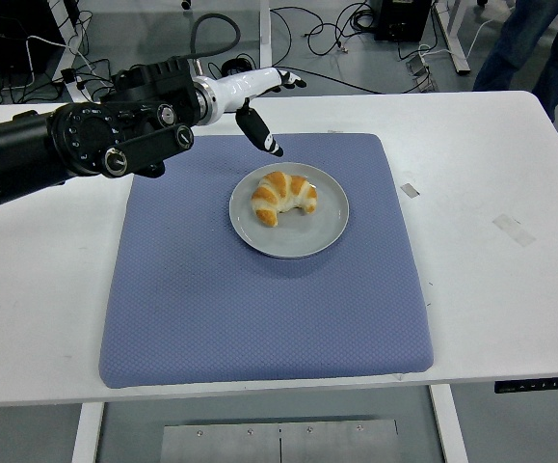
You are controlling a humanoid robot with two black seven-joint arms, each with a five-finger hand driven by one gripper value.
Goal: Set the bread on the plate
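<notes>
Bread, a golden-brown crescent-shaped croissant point(282, 196), lies on the round grey plate point(329, 231) near its far-left part, with bare plate showing toward me and to the right; that is what I see from the head view, the only camera I have. Nothing touches the croissant. The plate sits on the far half of a blue textured rectangular mat point(259, 309), which covers the middle of the white table point(510, 289). My left hand point(257, 104), at the end of the bulky black arm entering from the left edge, hangs over the middle of the far edge of the mat, just beyond the plate and clear of it, its fingers spread and holding nothing: one black-tipped finger point(264, 138) points down toward the mat, others reach away toward the table's far edge. Two small pieces of tape point(513, 229) lie on the bare table to the right of the mat. Beyond the table I see black cables point(336, 39) on the grey floor, and a person's legs in dark blue trousers point(539, 43) at the top right corner.
</notes>
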